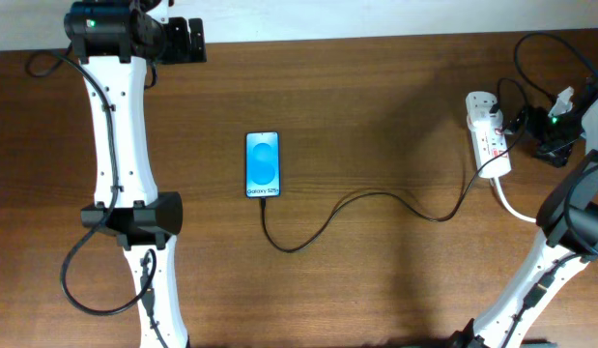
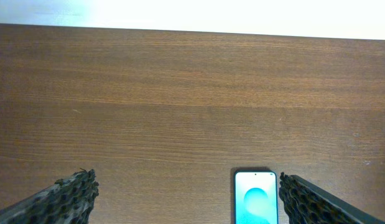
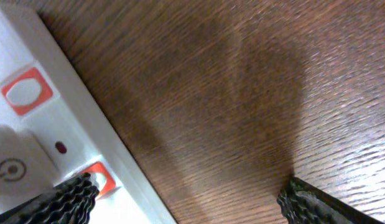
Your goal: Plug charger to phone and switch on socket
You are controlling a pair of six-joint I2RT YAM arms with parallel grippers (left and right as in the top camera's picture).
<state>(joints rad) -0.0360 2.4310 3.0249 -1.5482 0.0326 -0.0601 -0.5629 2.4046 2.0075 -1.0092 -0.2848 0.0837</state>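
The phone (image 1: 263, 164) lies flat at the table's middle left, its blue screen lit; it also shows in the left wrist view (image 2: 255, 202). The thin black charger cable (image 1: 376, 196) runs from the phone's bottom edge in a loop to the white socket (image 1: 489, 135) at the far right. My right gripper (image 1: 526, 128) is open beside the socket. In the right wrist view (image 3: 189, 185) its left finger lies over the socket (image 3: 61, 124), right by a red switch (image 3: 102, 177). My left gripper (image 1: 187, 41) (image 2: 187, 183) is open and empty at the far left edge.
A second red switch (image 3: 27, 90) and a white plug block (image 3: 12, 162) sit on the socket. The socket's thick white cord (image 1: 511, 205) trails off towards the right arm. The left arm's links (image 1: 120, 145) lie left of the phone.
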